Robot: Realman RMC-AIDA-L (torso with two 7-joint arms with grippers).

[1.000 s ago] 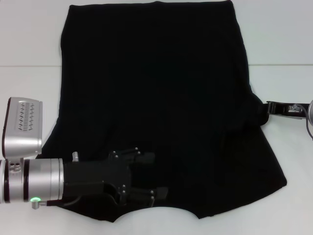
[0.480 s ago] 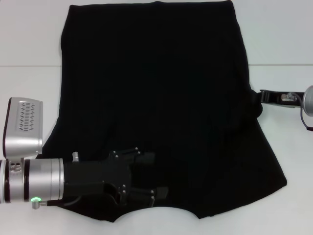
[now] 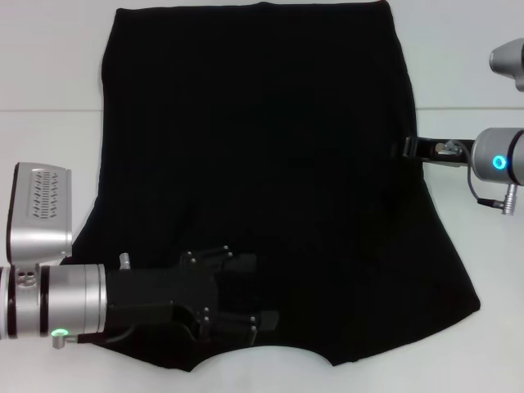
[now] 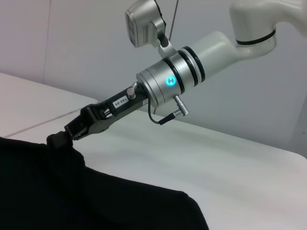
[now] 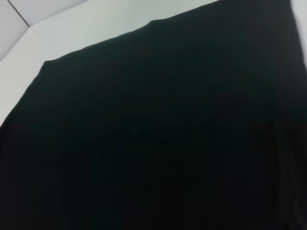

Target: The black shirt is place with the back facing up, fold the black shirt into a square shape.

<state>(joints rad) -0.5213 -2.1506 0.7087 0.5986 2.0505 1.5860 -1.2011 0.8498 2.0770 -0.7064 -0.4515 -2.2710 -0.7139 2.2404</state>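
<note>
Both grippers at the edges of the black shirt

Head view: the black shirt [image 3: 262,180] lies spread flat on the white table [image 3: 49,65], plain side up, its curved neckline at the edge nearest the robot and its straight hem at the far edge. The left gripper [image 3: 241,299] reaches in over the shirt's near left part, beside the neckline; its dark fingers [image 3: 246,264] are spread apart above the cloth with nothing between them, though against the black fabric I cannot tell whether the tips touch it. The right gripper [image 3: 412,147] comes in from the shirt's right side and meets the cloth at its right edge, about midway between hem and neckline.

Left wrist view: the right gripper [image 4: 60,140] shows across the shirt [image 4: 96,201], slanting down to the cloth's edge. Its jaws are closed to a narrow pinch on a small bunch of the fabric, which rises slightly off the table [image 4: 216,158] at that spot.

Right wrist view: the shirt [image 5: 163,134] fills nearly the whole picture, smooth and dark, with a strip of the table [image 5: 86,24] beyond its far edge
</note>
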